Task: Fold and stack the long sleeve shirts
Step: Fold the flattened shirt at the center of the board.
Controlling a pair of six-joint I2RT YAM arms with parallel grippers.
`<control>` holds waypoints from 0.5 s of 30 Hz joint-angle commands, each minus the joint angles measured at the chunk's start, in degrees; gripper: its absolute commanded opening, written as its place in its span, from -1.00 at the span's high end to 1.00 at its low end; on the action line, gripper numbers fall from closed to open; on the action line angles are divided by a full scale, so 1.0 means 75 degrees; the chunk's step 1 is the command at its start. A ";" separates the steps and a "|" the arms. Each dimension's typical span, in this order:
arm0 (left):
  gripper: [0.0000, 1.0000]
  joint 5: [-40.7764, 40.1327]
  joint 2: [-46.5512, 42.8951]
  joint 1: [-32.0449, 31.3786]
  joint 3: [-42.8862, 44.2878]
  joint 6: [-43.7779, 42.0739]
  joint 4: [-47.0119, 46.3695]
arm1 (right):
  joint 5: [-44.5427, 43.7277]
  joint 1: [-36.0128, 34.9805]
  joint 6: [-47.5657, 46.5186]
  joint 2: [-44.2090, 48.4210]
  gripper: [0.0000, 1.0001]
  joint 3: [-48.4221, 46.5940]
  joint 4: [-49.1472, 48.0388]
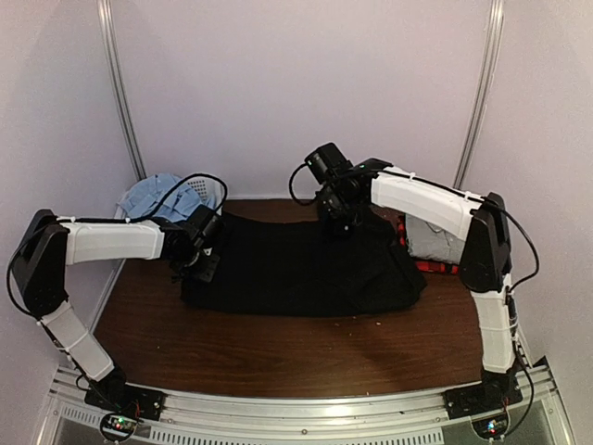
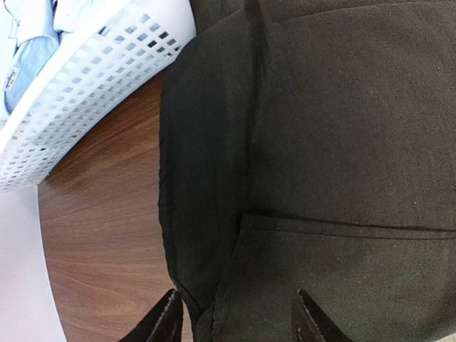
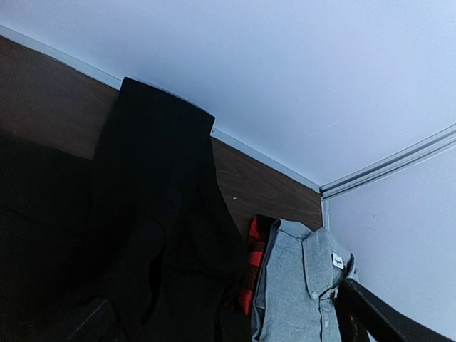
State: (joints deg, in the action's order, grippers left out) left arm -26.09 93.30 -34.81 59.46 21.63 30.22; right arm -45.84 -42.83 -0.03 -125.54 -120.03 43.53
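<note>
Across the middle of the top view, the brown wooden table (image 1: pixel 278 357) carries the plain black button-up shirt (image 1: pixel 296 269), lying as a broad, roughly rectangular slab at centre frame. Upper left, the white plastic mesh basket (image 1: pixel 213 190) holds the light blue shirt (image 1: pixel 153 197). Far right, the folded grey shirt (image 1: pixel 428 239) sits on the red-and-black plaid shirt (image 1: pixel 437 268), just beside the black one's right edge.

The left gripper (image 1: pixel 196 260) is at the black shirt's left edge, jaws apart, its fingers (image 2: pixel 165 322) straddling the cloth's border with nothing pinched. The right gripper (image 1: pixel 335 222) is at the upper edge, jaws wide and empty.

My read: a fold of the black shirt is in hand and a fresh grasp is due. Both claws should pinch every layer at matching points, lift evenly, carry the cloth over square and lay it down without dragging the layers below. Cloth by the right claw looks rumpled, so smooth it first.
</note>
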 commanded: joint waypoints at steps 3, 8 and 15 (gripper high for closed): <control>-0.07 0.0183 0.0181 0.0057 -0.0059 0.0019 -0.0459 | 0.1401 0.0049 0.0335 0.1859 -1.00 0.1529 -0.0922; -0.07 0.0325 0.0204 0.0059 -0.0047 -0.0034 -0.0463 | 0.2768 0.0244 0.0192 0.0877 -0.97 0.0741 -0.0811; -0.07 0.0566 -0.0009 0.0059 -0.0120 -0.0026 -0.0467 | 0.4300 0.0602 0.0907 -0.0862 -0.95 -0.1313 0.0543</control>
State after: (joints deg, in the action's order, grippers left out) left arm -23.33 94.41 -34.81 59.35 21.58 28.49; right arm -20.86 -39.27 3.49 -130.30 -129.40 41.34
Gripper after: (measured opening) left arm 0.534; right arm 0.976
